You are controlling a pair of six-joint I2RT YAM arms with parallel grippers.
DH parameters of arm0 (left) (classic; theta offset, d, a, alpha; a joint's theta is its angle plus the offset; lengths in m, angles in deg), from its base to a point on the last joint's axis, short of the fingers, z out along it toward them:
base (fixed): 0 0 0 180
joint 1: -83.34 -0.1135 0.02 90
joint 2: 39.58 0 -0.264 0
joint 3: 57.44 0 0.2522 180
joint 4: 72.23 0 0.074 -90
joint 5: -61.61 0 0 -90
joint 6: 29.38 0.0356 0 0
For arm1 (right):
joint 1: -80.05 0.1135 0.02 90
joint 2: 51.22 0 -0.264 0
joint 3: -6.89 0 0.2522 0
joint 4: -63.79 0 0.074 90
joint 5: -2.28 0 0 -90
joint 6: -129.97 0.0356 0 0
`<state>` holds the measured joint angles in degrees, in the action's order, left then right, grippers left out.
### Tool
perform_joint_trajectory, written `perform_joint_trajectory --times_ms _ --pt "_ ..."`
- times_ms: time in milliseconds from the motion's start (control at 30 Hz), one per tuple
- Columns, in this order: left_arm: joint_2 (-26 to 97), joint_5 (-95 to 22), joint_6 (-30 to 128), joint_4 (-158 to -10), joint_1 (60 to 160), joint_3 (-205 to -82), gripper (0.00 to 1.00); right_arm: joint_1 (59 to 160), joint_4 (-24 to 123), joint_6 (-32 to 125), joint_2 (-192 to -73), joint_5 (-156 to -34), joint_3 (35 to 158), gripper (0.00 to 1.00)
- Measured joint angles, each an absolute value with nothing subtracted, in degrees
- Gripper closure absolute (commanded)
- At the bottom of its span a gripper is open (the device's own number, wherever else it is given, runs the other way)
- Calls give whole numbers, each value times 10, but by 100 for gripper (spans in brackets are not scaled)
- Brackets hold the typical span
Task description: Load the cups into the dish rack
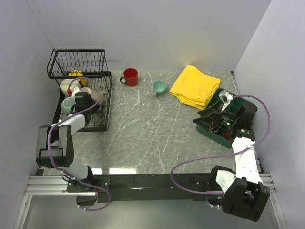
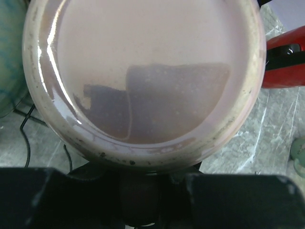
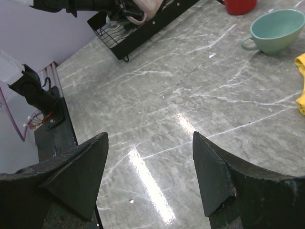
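left claw (image 1: 82,101) hangs over the flat tray of the dish rack (image 1: 108,90) at the far left, clamped on the pink mug (image 2: 143,71), which lies tilted in the rack. yellow mug (image 1: 75,74) sits beneath the raised basket. red mug (image 1: 130,76) and teal cup (image 1: 159,87) stand apart on the table (image 1: 143,124), right of the rack. right claw (image 3: 148,143) hangs beside the yellow cloth (image 1: 195,86), jaws wide apart.

My pink mug (image 2: 143,71) had a cream rim flecked brown (a dark shadow lay inside). The table (image 1: 157,129) was grey marble veined white. I saw a red mug (image 1: 130,76), a teal cup (image 1: 159,87), a yellow cloth (image 1: 195,87), a black rack (image 1: 78,62); my right fingers (image 3: 76,176) were black.
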<state>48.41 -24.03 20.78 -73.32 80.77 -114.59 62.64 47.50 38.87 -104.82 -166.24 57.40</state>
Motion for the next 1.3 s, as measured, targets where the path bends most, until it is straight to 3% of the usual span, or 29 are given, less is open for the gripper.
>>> perform_joint_trajectory --times_ms 133,367,533,633,1033,1300 --pt "503 -224 212 -734 819 -1167 90 624 475 389 -1049 -1665 574 22" --pt "533 -202 225 -737 832 -1200 67 621 475 389 -1054 -1666 574 22" --pt "548 -188 235 -738 843 -1219 61 618 475 389 -1054 -1667 574 22" --pt "549 -180 240 -733 847 -1231 52 615 475 389 -1054 -1668 574 22" --pt "538 -175 257 -742 848 -1232 35 610 475 389 -1055 -1669 574 22" --pt "481 -185 270 -738 848 -1232 34 609 475 389 -1055 -1669 574 22"
